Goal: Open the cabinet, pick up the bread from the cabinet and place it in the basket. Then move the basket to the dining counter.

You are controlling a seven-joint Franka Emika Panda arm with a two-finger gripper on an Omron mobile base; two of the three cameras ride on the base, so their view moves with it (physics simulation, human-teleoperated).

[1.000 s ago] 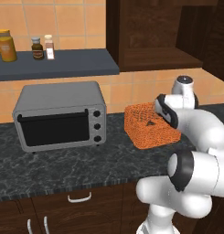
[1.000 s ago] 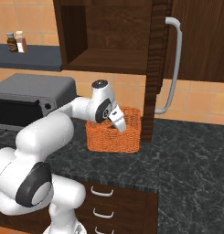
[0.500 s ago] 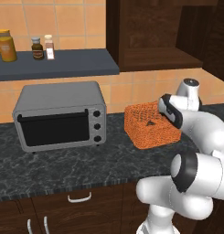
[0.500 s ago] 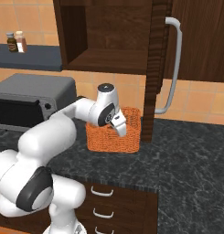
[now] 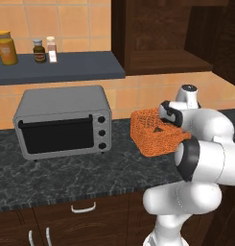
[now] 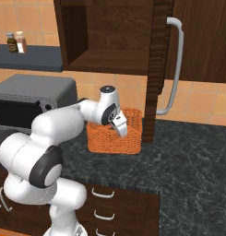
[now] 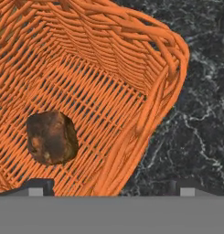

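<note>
Gripper: hanging over the basket's rim, jaws standing spread wide, one tip inside the wall and one outside it, gripping nothing.
Bread: lying loose on the woven floor of the basket, near one wall, free of the fingers.
Basket: sitting on the black marbled counter, just beside the toaster oven, below the cabinet.
Cabinet: standing open, its door with the silver bar handle swung out edge-on beside the basket.
Shelf: carrying three jars.
</note>
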